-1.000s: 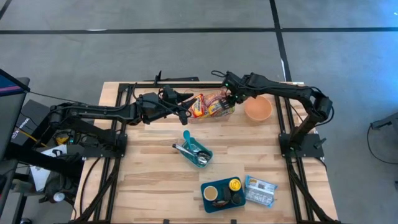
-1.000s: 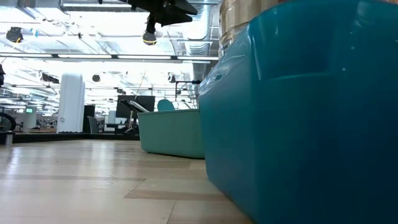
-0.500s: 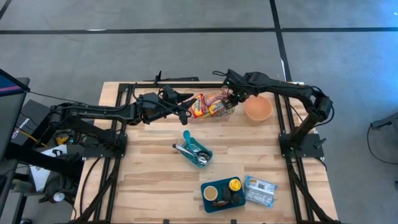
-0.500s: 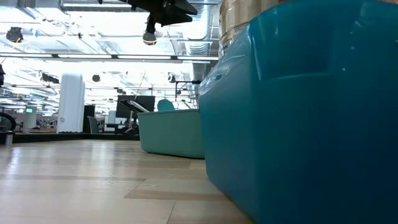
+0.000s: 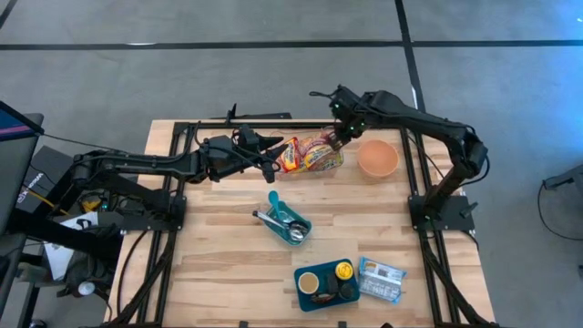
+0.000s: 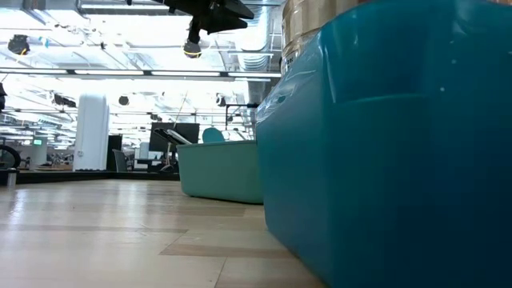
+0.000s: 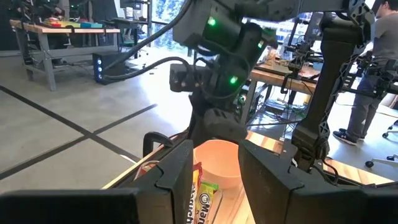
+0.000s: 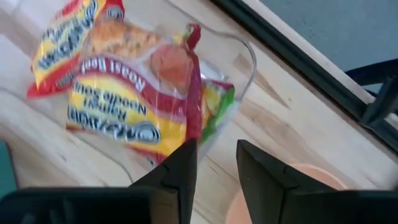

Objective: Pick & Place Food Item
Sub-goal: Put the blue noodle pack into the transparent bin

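Right gripper (image 5: 335,138) has risen off noodle packet (image 5: 308,153), fingers part-spread, holding nothing; left gripper (image 5: 271,151) parted beside it; place step, arm withdraws next

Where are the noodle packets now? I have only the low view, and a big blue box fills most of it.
Observer: The noodle packets lie near the edge of the table that is at the top of the high view, beside an orange bowl.
Operator: Which pincer is near them?
Observer: Both. The right pincer is over their bowl-side end; the left pincer is at the other end.
Operator: Is the right one closed on them?
Observer: No. In its wrist view its fingers stand apart, with bare wood between them, and the packet's edge lies just ahead.
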You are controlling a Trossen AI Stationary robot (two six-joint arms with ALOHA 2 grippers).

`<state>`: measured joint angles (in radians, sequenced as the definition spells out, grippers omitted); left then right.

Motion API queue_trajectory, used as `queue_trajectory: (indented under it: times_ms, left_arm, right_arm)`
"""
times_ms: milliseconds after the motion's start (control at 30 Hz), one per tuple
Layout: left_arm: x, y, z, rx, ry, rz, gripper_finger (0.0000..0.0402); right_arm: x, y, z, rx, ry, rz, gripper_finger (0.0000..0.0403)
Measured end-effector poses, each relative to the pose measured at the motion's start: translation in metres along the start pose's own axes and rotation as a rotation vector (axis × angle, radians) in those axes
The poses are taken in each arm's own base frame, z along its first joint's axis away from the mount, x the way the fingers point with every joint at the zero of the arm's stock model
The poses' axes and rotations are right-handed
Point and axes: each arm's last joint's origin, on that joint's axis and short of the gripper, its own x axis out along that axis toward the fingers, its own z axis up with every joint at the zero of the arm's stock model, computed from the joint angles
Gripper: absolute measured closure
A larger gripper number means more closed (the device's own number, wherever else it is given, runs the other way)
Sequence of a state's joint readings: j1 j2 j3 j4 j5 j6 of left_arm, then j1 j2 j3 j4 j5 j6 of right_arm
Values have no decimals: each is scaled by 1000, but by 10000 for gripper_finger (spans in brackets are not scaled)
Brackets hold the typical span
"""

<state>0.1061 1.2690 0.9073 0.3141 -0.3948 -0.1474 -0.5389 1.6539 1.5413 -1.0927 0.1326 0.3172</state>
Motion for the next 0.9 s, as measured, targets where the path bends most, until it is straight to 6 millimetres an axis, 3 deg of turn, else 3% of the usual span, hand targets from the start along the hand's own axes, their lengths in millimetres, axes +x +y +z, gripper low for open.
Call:
queue_trajectory:
  times_ms: [167,300,567,900]
  left_arm:
    - [0,0,0,0,0,0,280]
    - [0,0,0,0,0,0,280]
    - [0,0,0,0,0,0,280]
    - [0,0,0,0,0,0,280]
  right_arm:
    - [-14,-3,-5,-75,76,-21,300]
    - [-30,-8,-20,-133,168,-42,326]
    - [-88,-18,-57,-253,140,-9,398]
    - [-148,-17,-102,-329,17,326,400]
